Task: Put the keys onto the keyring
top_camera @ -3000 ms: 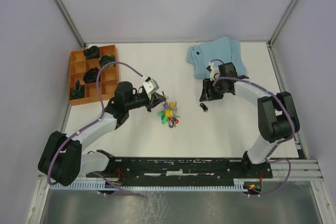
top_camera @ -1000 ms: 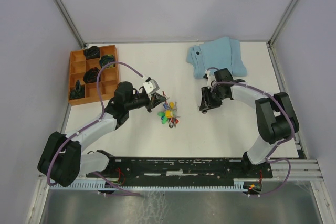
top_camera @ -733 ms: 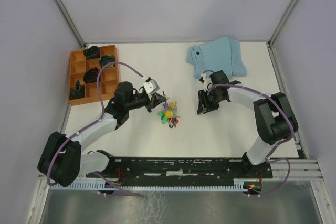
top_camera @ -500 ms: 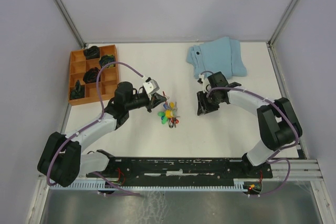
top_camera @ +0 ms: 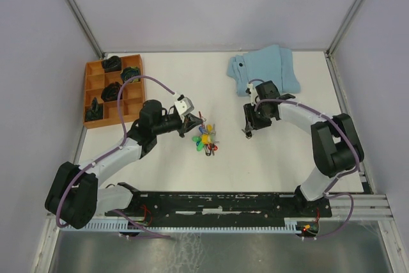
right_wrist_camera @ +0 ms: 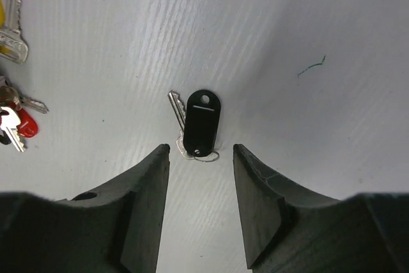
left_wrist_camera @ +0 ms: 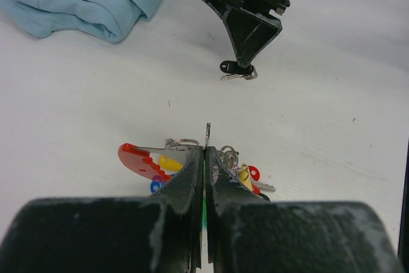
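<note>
White tabletop (top_camera: 192,81) carries the bunched keys (top_camera: 206,139) and red keyring (left_wrist_camera: 137,159) at mid-frame, where the left gripper (left_wrist_camera: 206,158) pinches tight on a metal sliver (left_wrist_camera: 208,133), possibly the ring's wire. Right of centre, the right gripper (right_wrist_camera: 200,151) hangs half-spread astride a loose black-tagged key (right_wrist_camera: 200,119). Closing could skid that flat key across the smooth surface, or catch only its small loop.

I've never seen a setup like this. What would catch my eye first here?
Probably the bright bunch of keys mid-table, with the left gripper pinched shut on a thin metal piece beside them. To their right, the right gripper stands open astride a lone black-tagged key. An orange tray of dark lumps sits far left, and a light-blue cloth lies at the back.
</note>
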Robot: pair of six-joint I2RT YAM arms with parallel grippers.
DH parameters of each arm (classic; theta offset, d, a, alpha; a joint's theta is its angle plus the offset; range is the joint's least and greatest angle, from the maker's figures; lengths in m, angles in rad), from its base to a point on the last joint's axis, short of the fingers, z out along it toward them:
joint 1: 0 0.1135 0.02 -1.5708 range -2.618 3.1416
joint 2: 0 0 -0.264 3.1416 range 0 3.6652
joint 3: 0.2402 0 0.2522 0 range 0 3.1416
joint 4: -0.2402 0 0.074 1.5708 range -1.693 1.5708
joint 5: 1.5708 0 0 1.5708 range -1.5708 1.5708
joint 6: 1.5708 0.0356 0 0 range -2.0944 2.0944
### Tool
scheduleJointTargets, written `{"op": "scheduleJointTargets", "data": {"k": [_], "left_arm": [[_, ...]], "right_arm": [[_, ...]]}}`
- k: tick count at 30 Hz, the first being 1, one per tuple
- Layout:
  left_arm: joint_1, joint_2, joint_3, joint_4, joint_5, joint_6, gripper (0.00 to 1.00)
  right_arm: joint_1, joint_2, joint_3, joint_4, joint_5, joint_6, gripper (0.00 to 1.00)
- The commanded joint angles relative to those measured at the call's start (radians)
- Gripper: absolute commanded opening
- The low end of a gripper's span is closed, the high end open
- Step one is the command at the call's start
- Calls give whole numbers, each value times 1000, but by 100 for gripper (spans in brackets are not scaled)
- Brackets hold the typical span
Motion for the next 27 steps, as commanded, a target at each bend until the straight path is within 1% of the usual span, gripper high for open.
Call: {"op": "scheduleJointTargets", "data": {"k": [1,6,12,18,24,27], "left_arm": [[-7,-30,7,41,1,48,3],[-7,-25,9,41,2,48,3],[-8,-22,10,41,7,48,3],[-8,-20,11,41,10,47,3],[-8,-21,12,41,12,47,3],[-8,-23,11,41,10,46,3]], "right_arm": [[0,62,48,4,-39,-7,52],[4,67,29,-2,-76,8,49],[23,36,-25,-13,-89,44,46],[53,2,-69,14,-83,71,45],[90,-6,-88,70,-71,77,42],[109,-7,-85,88,-36,82,39]]}}
